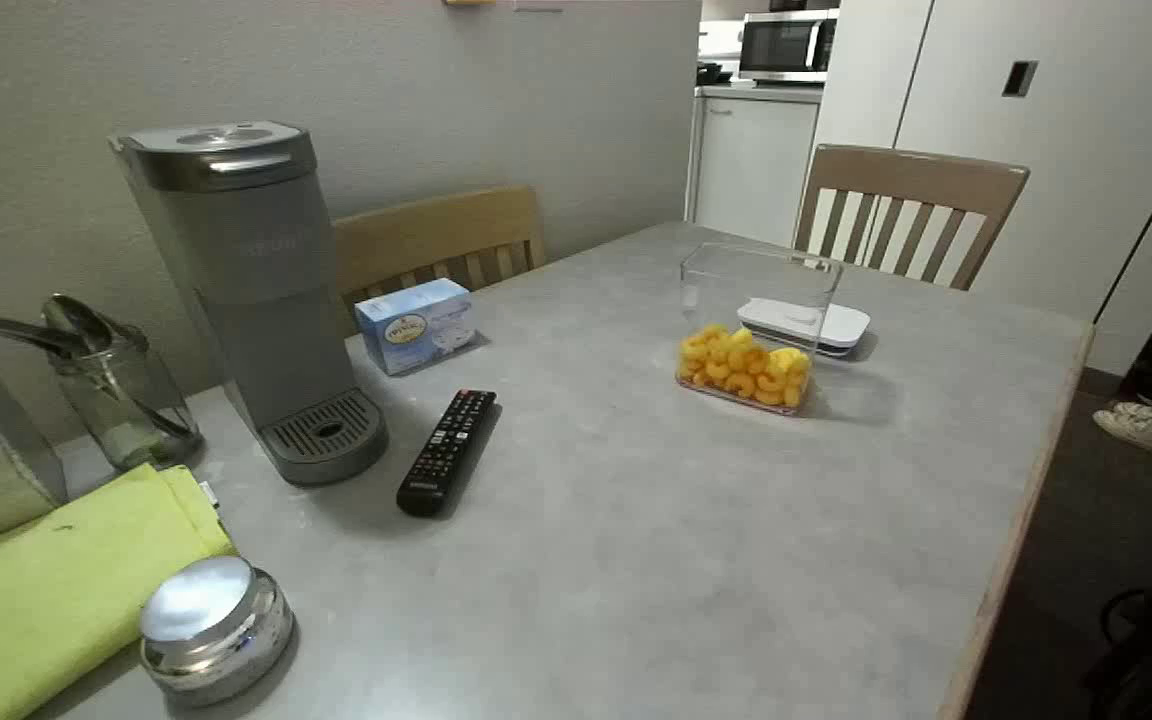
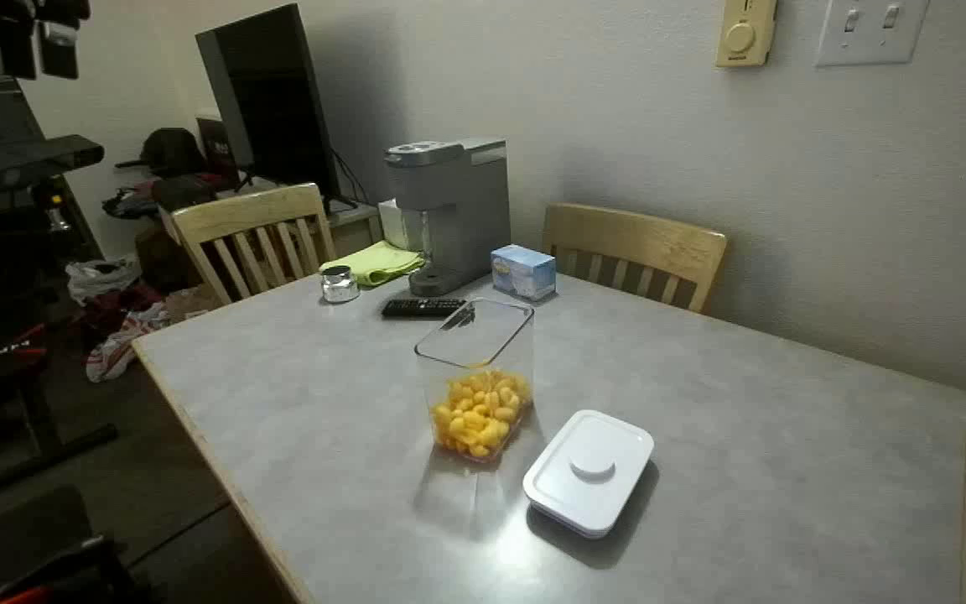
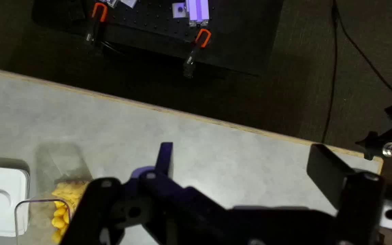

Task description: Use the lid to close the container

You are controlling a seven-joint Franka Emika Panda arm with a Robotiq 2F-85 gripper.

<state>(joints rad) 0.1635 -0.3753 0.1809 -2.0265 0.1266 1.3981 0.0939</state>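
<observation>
Container (image 2: pixel 441 375): upright on the table (image 2: pixel 785 470), top uncovered; we see it in both exterior views.
Orange-yellow pieces (image 2: pixel 483 411): inside, low down, well under the rim (image 2: pixel 504 303); shouldn't foul the closing.
Lid (image 2: pixel 582 488): lying flat just beside the container, strip of tabletop showing between the two.
Knob (image 2: pixel 592 461): facing up, so we read the lid as right way up; likely our best grab point.
Gripper (image 3: pixel 245 166): fingers (image 3: pixel 167 156) spread wide, nothing between them. Lid and container sit off to one side in the wrist view; only the second exterior view shows the hand.
Grip on lid: not made.
Lid on container: not done. We'd call the task at its start, no part of the closing finished.
Left for us: reach over, grasp, lift, square up over the rim, lower, seat.
Lid vs rim: long sides look roughly parallel, so probably little turning.
Lid fit: can't tell if it needs a press.
</observation>
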